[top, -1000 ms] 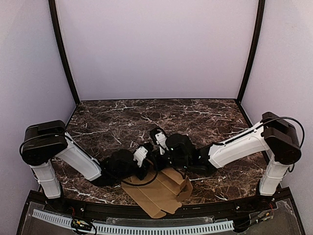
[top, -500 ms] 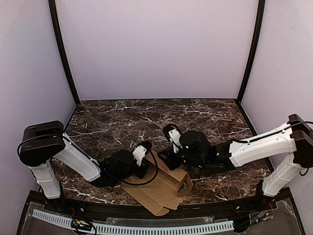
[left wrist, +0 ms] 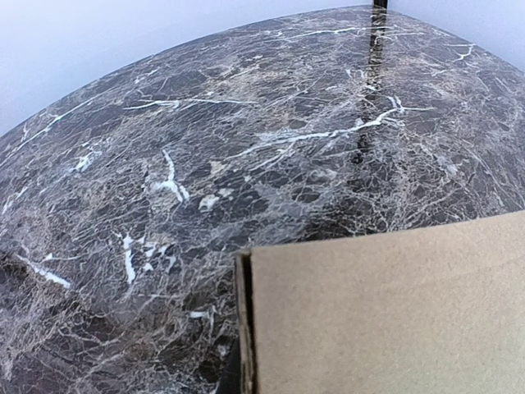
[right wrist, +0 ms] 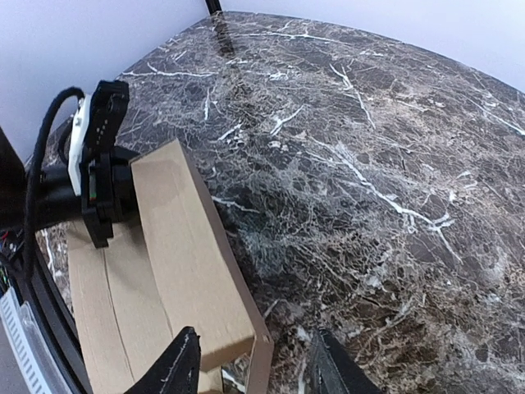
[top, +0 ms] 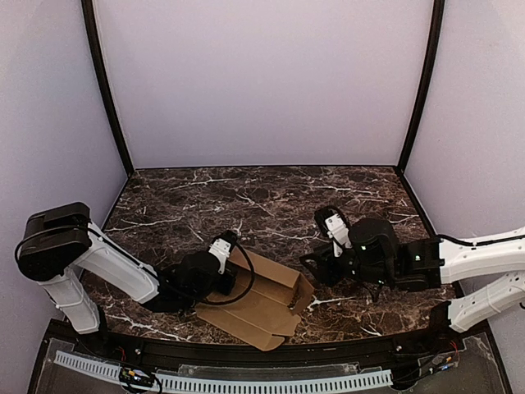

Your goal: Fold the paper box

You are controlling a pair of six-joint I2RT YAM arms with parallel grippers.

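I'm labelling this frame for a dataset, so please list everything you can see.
paper box: one, brown cardboard, partly folded, near edge of table between the arms
table: one, dark marble, white veins
posts: two, black, far corners
walls: pale lilac, three sides
slotted strip: one, white, along near edge
left gripper: one, black and white, shut on paper box's left end
right gripper: one, black, open, beside box's right end

My right hand has opened and pulled back toward 3 o'clock, off the box; my left hand has drawn the box slightly toward 9 o'clock.
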